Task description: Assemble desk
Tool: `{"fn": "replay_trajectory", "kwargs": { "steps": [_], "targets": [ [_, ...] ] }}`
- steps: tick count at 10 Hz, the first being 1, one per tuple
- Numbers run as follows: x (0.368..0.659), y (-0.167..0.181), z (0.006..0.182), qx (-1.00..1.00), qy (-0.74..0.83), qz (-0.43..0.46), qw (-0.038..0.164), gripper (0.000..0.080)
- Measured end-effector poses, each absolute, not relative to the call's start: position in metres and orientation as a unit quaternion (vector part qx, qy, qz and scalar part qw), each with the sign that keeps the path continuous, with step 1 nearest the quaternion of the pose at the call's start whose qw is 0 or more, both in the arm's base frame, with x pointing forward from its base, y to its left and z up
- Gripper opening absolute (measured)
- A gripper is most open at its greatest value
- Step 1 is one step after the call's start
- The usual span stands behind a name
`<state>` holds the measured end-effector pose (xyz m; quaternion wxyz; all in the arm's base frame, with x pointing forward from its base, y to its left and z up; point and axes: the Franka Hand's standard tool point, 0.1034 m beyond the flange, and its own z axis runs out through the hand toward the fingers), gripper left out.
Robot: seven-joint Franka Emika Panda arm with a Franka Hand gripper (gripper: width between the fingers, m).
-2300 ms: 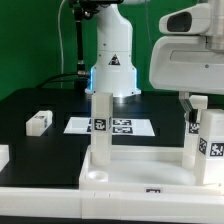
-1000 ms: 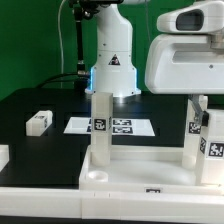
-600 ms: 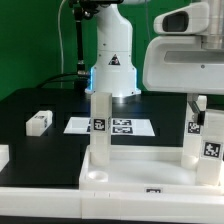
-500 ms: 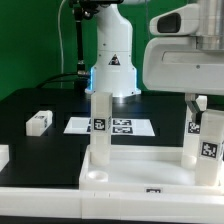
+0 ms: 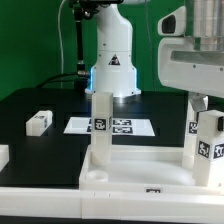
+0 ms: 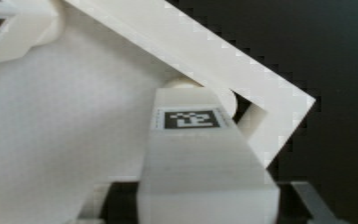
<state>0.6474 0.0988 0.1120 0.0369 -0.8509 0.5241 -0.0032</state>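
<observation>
The white desk tabletop (image 5: pixel 125 168) lies at the front with its raised rim up. One white tagged leg (image 5: pixel 100 125) stands in its corner on the exterior view's left, and another (image 5: pixel 193 135) stands at the right. My gripper (image 5: pixel 204 106) hangs over the right front corner, shut on a third upright leg (image 5: pixel 211 150). In the wrist view this leg (image 6: pixel 194 140) with its tag fills the space between my gripper's (image 6: pixel 208 200) dark fingers (image 6: pixel 130 198), above the tabletop's rim (image 6: pixel 229 70).
A loose white leg (image 5: pixel 38 122) lies on the black table at the exterior view's left, and another white part (image 5: pixel 3 155) shows at the left edge. The marker board (image 5: pixel 118 127) lies behind the tabletop. The arm's base (image 5: pixel 112 60) stands at the back.
My gripper's body has turned. The tag on the held leg has changed its facing, so the leg has turned with it. Everything else is unmoved.
</observation>
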Motion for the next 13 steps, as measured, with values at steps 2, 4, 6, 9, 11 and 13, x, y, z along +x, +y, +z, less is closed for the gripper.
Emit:
{"fn": "replay_trajectory", "kwargs": {
  "steps": [2, 4, 6, 9, 11, 13],
  "targets": [
    [0.6481, 0.0981, 0.1121, -0.825, 0.564, -0.002, 0.037, 0.0290],
    [0.6481, 0.0985, 0.1121, -0.822, 0.569, -0.002, 0.037, 0.0290],
    [0.6466, 0.0987, 0.1114, -0.843, 0.537, -0.001, 0.033, 0.0468],
    [0.6452, 0.1009, 0.1097, -0.906, 0.423, -0.007, 0.024, 0.0638],
    [0.6451, 0.1014, 0.1096, -0.943, 0.333, -0.010, 0.020, 0.0648],
    [0.6458, 0.1022, 0.1104, -0.969, 0.246, -0.013, 0.019, 0.0649]
  ]
}}
